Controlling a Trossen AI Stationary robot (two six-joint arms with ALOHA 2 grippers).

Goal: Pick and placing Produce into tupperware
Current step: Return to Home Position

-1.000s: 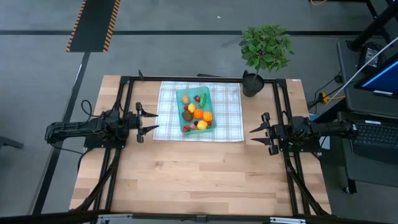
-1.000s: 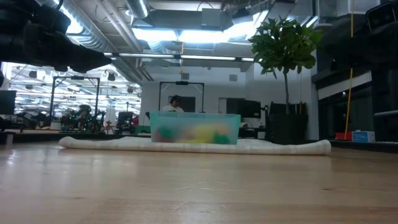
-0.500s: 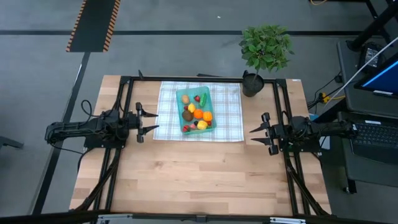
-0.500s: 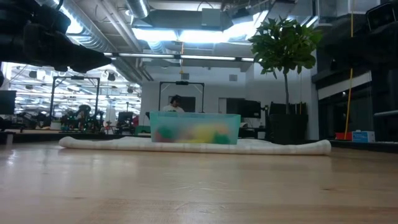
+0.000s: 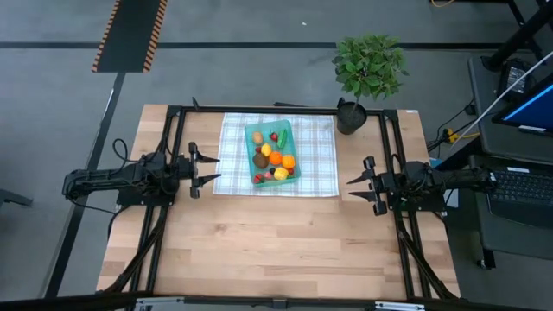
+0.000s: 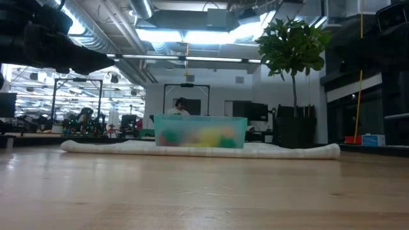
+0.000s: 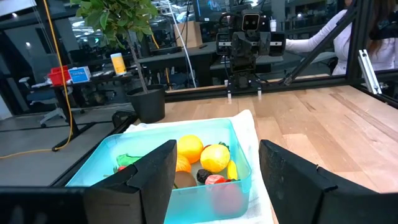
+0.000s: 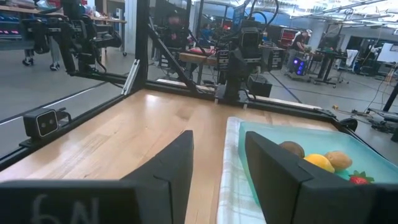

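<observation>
The teal tupperware point(image 5: 273, 155) stands on a white-green checked cloth point(image 5: 315, 164) at the table's far middle, and the produce point(image 5: 275, 159) lies inside it: oranges, a lemon, a kiwi, red berries, green pieces. The tupperware point(image 6: 200, 132) also shows in the low view, its contents blurred. My left gripper point(image 5: 206, 168) hovers at the cloth's left edge, open and empty, pointing level at the tupperware point(image 7: 180, 165). My right gripper point(image 5: 356, 182) hovers right of the cloth, open and empty, with the tupperware point(image 8: 311, 155) ahead of it.
A potted leafy plant point(image 5: 367, 73) stands at the table's far right corner, beside the cloth. A black frame point(image 5: 259, 111) runs along the table's far edge and sides. Bare wood point(image 5: 276, 242) fills the near half of the table.
</observation>
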